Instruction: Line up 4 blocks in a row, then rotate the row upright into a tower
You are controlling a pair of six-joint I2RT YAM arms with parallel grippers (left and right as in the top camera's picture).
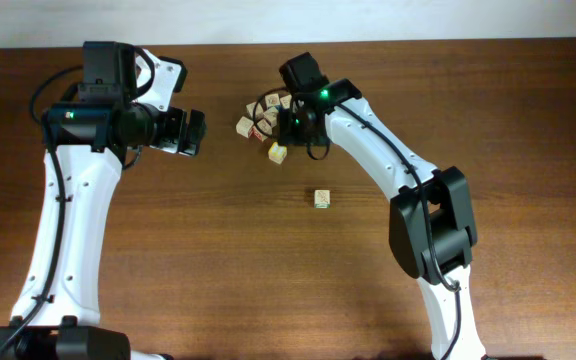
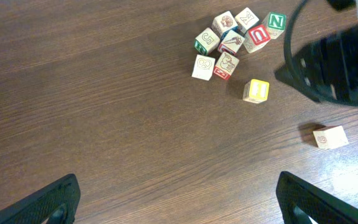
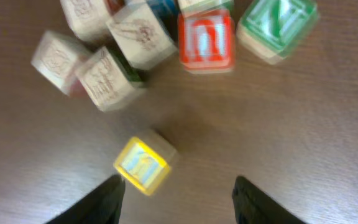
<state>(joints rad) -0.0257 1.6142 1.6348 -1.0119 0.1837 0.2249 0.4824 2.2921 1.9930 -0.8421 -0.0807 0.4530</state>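
We see 2 arms over a brown wooden table [image 1: 168, 260], with all the blocks lying near its far middle. The left gripper [image 2: 179, 186] hangs well apart from the blocks. Its jaws are spread wide, with only bare wood between them. The right gripper [image 3: 178, 183] is right at the blocks. Its jaws stand apart and pinch nothing, with open table between the 2 fingers. The yellow block [image 3: 143, 165] sits alone just in front of that gripper, close beside 1 finger. The right wrist view is too blurred for us to tell whether block and finger touch. Beyond it lies a tight cluster of letter blocks [image 2: 204, 67]. The red n block [image 3: 206, 38] and the green N block [image 3: 277, 25] rest side by side at the cluster's edge, red and green faces up. In the left wrist view we count 8 blocks in that cluster, packed against one another at mixed angles, with the yellow block a little apart from them. 1 more, the lone block [image 1: 322, 199], rests flat on the table by itself, well apart from the cluster and nearer the right arm's base. In the overhead view the right arm's wrist covers part of the cluster.
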